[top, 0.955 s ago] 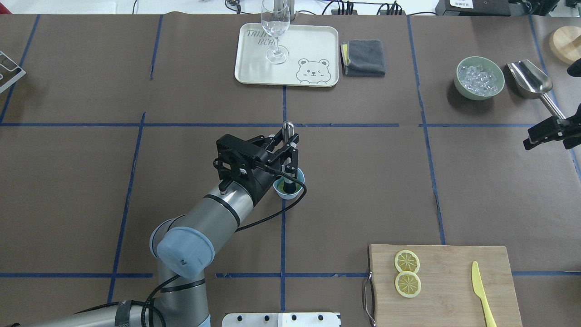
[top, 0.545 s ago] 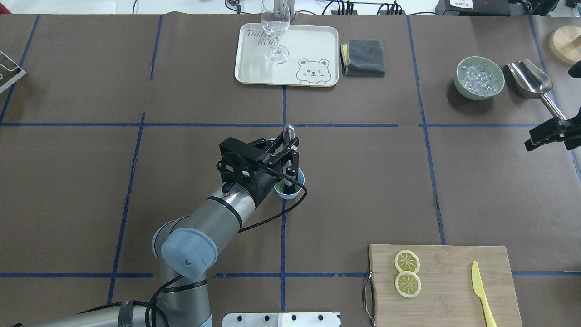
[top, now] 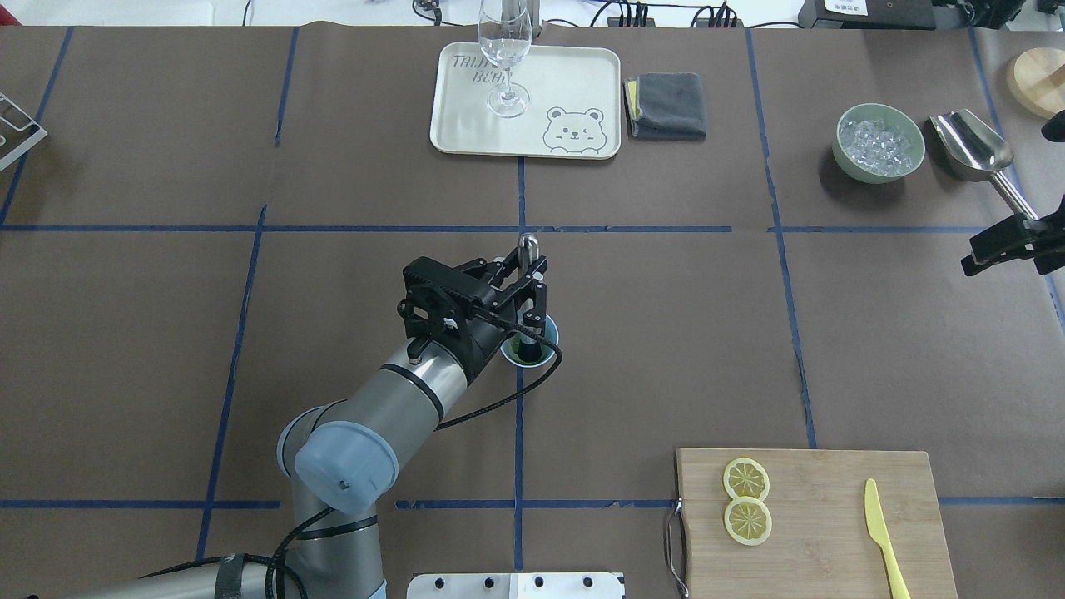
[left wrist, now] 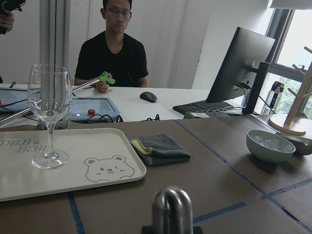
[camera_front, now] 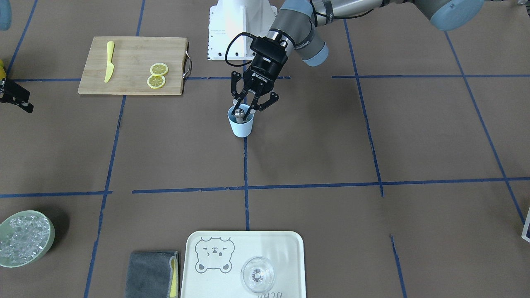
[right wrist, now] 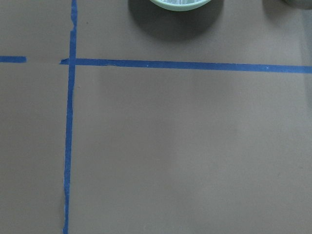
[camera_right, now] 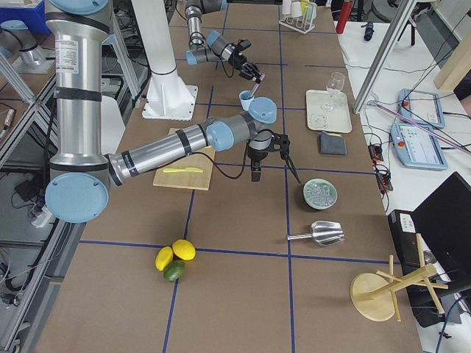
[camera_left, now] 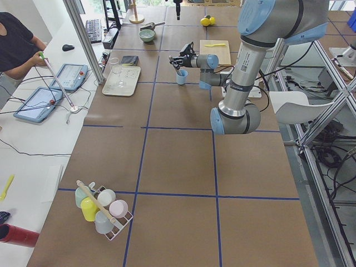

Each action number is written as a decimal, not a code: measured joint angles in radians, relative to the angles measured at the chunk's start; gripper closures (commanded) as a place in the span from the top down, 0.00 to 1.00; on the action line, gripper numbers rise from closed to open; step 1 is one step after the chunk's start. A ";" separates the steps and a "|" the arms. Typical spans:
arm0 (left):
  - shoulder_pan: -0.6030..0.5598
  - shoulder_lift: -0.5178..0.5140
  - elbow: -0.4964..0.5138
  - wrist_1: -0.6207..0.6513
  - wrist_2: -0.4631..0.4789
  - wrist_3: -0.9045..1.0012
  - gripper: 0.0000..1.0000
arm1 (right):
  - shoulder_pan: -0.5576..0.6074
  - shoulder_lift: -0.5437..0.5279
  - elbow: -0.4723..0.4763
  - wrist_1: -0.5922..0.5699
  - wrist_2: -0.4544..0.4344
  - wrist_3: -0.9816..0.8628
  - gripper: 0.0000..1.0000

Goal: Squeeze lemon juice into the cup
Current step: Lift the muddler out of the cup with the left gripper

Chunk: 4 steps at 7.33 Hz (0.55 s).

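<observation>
The light blue cup (top: pixel 541 356) (camera_front: pixel 241 125) stands near the table's middle, with something green inside. My left gripper (top: pixel 527 293) (camera_front: pixel 245 108) is right above it, shut on a metal muddler (top: pixel 527 247) whose lower end is in the cup. The muddler's rounded top shows in the left wrist view (left wrist: pixel 171 208). Two lemon slices (top: pixel 745 479) (top: pixel 747 521) lie on the wooden cutting board (top: pixel 824 532), far from both grippers. My right gripper (top: pixel 970 255) is open and empty over the right part of the table.
A yellow knife (top: pixel 882 532) lies on the board. A tray (top: pixel 574 83) with a wine glass (top: pixel 504 50), a grey cloth (top: pixel 670 104), a green bowl of ice (top: pixel 880 141) and a metal scoop (top: pixel 973 146) sit along the far side.
My left gripper with the muddler has shifted slightly over the cup, and its arm has moved a little. The right gripper has barely moved.
</observation>
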 measured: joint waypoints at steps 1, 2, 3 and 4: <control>-0.004 0.001 -0.053 0.000 0.000 0.044 0.00 | 0.002 0.001 0.001 0.000 0.004 0.000 1.00; -0.020 0.001 -0.105 0.001 0.006 0.097 0.00 | 0.006 0.001 0.001 0.000 0.011 -0.001 1.00; -0.053 0.003 -0.138 0.003 0.016 0.131 0.00 | 0.011 -0.001 0.001 0.000 0.015 -0.002 1.00; -0.093 0.010 -0.170 0.005 0.000 0.159 0.00 | 0.023 -0.006 0.002 0.000 0.020 -0.008 1.00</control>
